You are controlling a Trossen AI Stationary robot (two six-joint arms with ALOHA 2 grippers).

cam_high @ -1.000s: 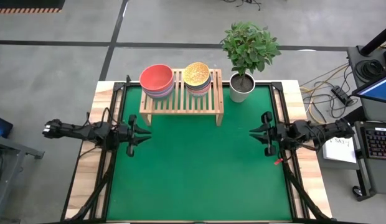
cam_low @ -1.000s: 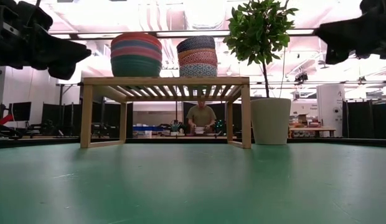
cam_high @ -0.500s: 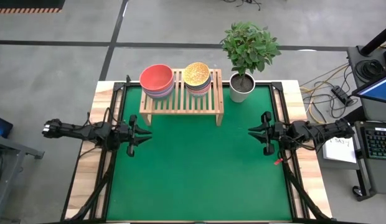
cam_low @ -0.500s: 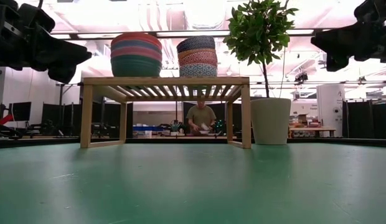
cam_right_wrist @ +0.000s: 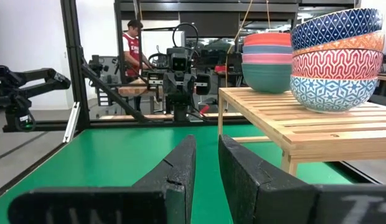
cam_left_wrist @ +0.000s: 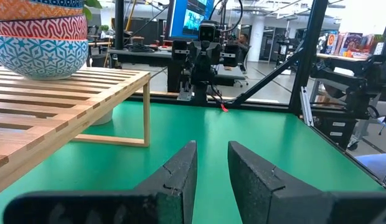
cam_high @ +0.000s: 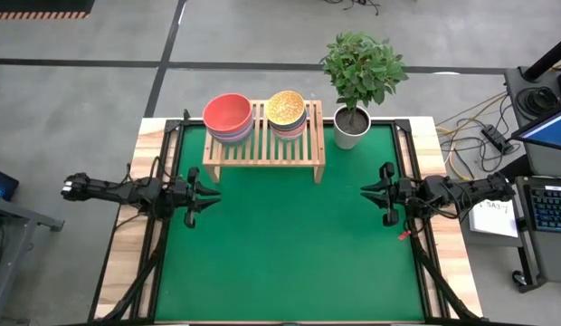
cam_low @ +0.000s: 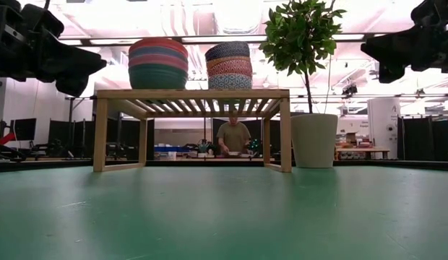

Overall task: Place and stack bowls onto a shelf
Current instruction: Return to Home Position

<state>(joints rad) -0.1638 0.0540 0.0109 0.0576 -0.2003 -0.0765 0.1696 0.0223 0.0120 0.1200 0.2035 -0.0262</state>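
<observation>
The light-wood shelf (cam_high: 262, 138) stands at the table's far edge on its side legs. Two stacks of bowls rest on its slatted top. The larger plain bowls (cam_high: 228, 116) (cam_low: 157, 63) are nested with teal at the bottom and red on top. To their right stand the smaller patterned bowls (cam_high: 286, 110) (cam_low: 229, 65), the top one yellow inside. My left gripper (cam_high: 215, 193) (cam_left_wrist: 211, 155) hovers shut near the table's left edge. My right gripper (cam_high: 364, 191) (cam_right_wrist: 207, 149) hovers shut near the right edge. Both point toward the table's middle and hold nothing.
A white pot with a leafy plant (cam_high: 352, 127) (cam_low: 314, 139) stands on the green mat just right of the shelf. The green mat (cam_high: 290, 254) lies bare between and in front of the arms. A person (cam_low: 233, 137) is at a bench in the room beyond.
My right gripper has edged a little toward the table's middle, then stopped. The left arm, the bowls and the shelf have kept still.
</observation>
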